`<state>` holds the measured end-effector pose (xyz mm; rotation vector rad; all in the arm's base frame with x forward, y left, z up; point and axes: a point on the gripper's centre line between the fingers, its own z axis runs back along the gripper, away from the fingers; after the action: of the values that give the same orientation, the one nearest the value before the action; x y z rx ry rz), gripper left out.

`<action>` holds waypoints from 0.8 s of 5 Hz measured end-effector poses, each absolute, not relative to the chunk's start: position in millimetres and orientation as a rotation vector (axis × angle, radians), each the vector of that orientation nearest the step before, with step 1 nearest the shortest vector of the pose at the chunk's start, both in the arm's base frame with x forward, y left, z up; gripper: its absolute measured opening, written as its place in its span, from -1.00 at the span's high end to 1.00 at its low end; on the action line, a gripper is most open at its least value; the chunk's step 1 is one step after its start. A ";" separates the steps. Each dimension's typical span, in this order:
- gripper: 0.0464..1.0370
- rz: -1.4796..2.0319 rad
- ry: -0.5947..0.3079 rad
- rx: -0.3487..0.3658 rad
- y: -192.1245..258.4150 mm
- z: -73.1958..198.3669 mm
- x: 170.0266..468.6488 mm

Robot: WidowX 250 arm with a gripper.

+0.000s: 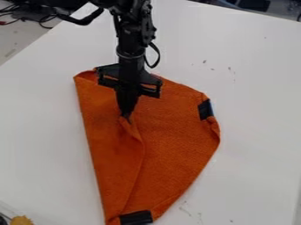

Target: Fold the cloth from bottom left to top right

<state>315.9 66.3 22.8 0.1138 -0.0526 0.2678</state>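
The white desk (253, 110) carries the orange cloth (170, 132), its long axis near 12 to 6 o'clock. The tool (126, 116) is clenched on the tip of the flap (111, 154); the upper dark patch (205, 109) lies towards 3 o'clock, probably the way to draw it. The arm (130, 52) hides part of the 12 o'clock edge.

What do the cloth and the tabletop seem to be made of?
Cloth: probably woven cotton or microfibre, matte orange, judging by its fine surface texture and soft folds. Tabletop: perhaps laminate or painted board, smooth and white, with small dark scuffs.
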 end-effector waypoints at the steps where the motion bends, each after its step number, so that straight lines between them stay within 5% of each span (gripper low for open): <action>1: 0.57 0.281 -0.057 0.090 64.3 22.8 317.0; 3: -0.61 0.297 -0.064 0.072 63.9 28.7 322.8; 4: -0.95 0.361 -0.058 0.033 56.2 28.1 328.1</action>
<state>328.1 56.2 28.1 0.0329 -0.0584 0.3606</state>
